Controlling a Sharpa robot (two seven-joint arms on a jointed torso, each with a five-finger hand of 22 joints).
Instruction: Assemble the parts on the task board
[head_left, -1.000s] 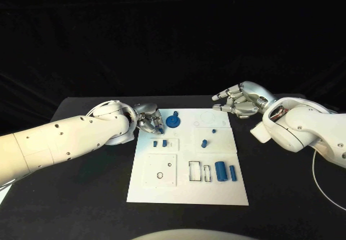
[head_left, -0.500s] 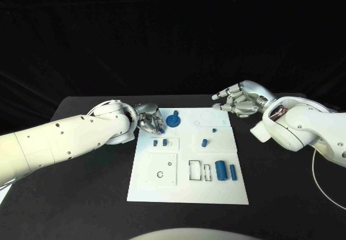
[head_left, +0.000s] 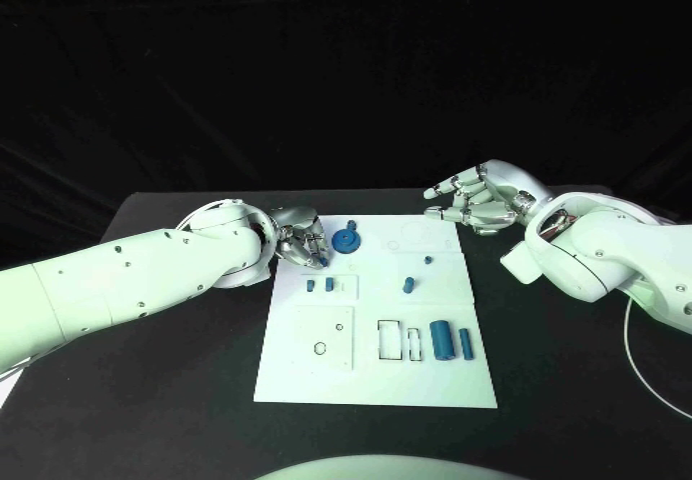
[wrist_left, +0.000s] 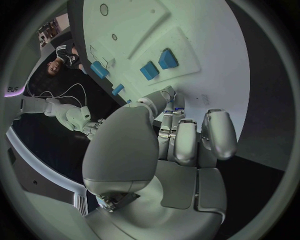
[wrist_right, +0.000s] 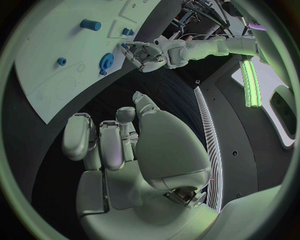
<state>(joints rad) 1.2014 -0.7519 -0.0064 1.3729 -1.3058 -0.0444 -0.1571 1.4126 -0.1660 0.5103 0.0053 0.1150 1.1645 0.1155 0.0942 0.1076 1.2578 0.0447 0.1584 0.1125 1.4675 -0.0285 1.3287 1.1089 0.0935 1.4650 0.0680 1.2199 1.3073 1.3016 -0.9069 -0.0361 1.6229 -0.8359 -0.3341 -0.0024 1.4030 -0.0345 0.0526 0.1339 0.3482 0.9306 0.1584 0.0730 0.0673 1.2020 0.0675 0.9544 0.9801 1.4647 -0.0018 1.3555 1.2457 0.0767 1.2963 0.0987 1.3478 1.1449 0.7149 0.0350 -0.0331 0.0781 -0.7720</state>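
The white task board (head_left: 375, 380) lies in the middle of the black table. A blue gear (head_left: 346, 241) sits near its back left corner. My left hand (head_left: 300, 243) hovers just left of the gear at the board's edge, fingers curled in with a small blue piece in them. Two small blue blocks (head_left: 320, 285) lie just in front of that hand and also show in the left wrist view (wrist_left: 159, 64). My right hand (head_left: 476, 205) hangs above the back right corner, fingers apart and empty. Two blue cylinders (head_left: 453, 342) lie at the front right. The gear (wrist_right: 107, 60) shows in the right wrist view.
Two small blue pegs (head_left: 427, 262) (head_left: 408, 286) stand at the board's middle right. Rectangular recesses (head_left: 400, 341) lie left of the cylinders. A square plate (head_left: 323, 338) with holes takes up the front left. Black table (head_left: 159, 400) surrounds the board on every side.
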